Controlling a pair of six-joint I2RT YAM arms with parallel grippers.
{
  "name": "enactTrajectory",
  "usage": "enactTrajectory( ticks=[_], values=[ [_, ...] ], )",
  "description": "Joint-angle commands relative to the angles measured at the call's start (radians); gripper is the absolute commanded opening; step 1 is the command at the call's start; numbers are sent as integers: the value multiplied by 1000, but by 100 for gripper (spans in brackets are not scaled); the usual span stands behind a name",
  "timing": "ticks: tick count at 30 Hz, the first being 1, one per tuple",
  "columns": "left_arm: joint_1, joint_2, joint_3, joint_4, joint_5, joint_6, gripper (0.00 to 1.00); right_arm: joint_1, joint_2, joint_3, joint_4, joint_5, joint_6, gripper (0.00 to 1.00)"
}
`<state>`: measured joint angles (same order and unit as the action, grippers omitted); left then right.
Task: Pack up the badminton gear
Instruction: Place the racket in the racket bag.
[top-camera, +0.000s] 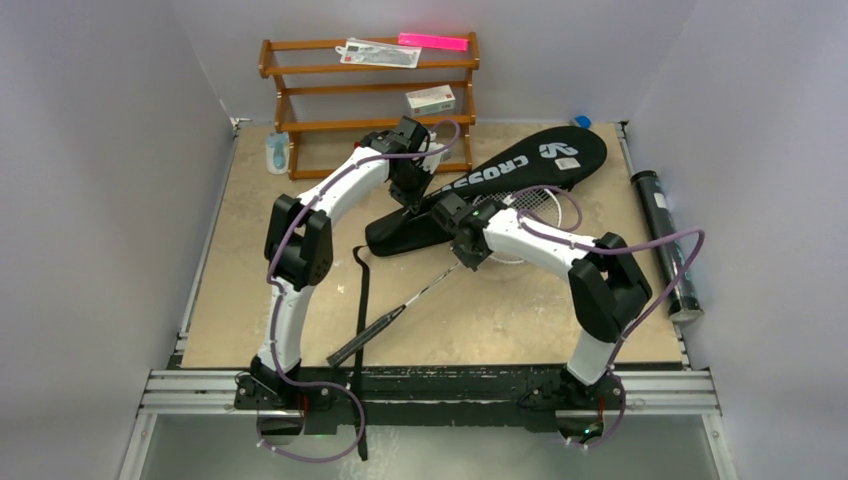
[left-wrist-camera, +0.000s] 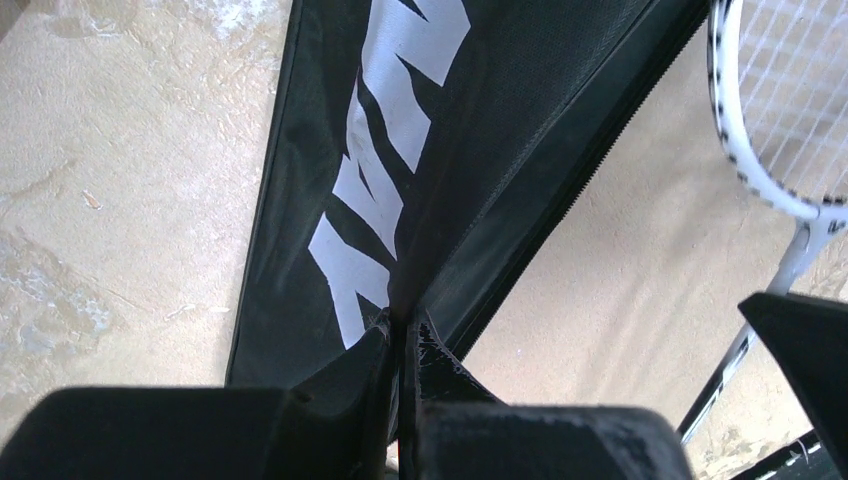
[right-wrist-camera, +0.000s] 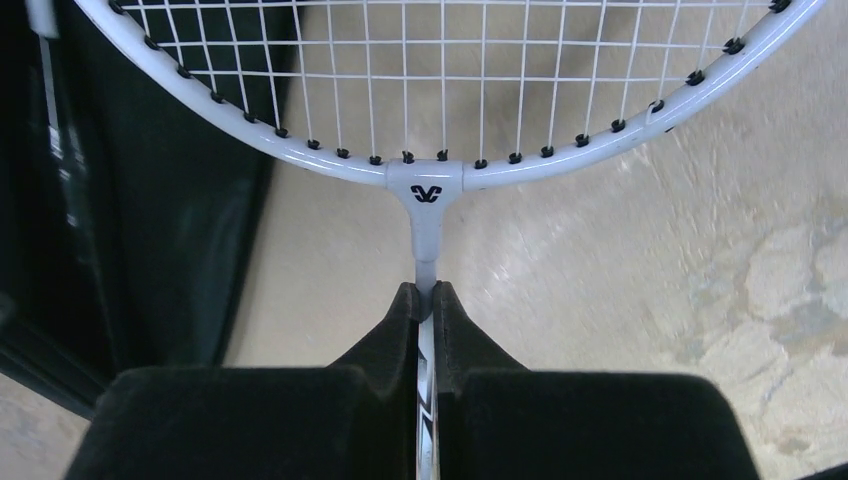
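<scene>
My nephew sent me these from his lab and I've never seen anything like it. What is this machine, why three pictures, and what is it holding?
It is two white robot arms bolted at the near edge of a table, each ending in a two-finger pincer. The wide picture comes from a fixed camera above and behind them; the other two come from cameras on the wrists, looking along the black fingers. On the table lie a long black bag, a racket and, along its right edge, a dark tube; a wooden rack stands at the back. The left pincer is shut on the bag's fabric. The right pincer is shut on the racket's shaft, just below the strung head.
</scene>
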<state>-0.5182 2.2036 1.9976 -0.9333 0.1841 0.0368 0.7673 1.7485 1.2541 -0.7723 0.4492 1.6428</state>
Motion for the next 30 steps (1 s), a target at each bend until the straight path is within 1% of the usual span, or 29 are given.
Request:
enactTrajectory(
  ticks=[1,10,17,22,26,30],
  values=[
    [8,-70,12,10,32,-12,0,-47,26,89,16,5,-96,0],
    [-1,-66,15,0,34,-2,0,-125,148,244,23,-16,-211,0],
    [-6,-62,16,-7,35,5,0,-225,189,304,78,-26,-328,0],
    [-8,-64,15,-7,35,7,0,-303,220,379,67,-34,-363,0],
    [-9,-63,14,-9,40,9,0,-344,261,460,52,1,-383,0],
    [-12,-66,12,-7,44,11,0,-380,311,533,53,-7,-400,0]
  ],
)
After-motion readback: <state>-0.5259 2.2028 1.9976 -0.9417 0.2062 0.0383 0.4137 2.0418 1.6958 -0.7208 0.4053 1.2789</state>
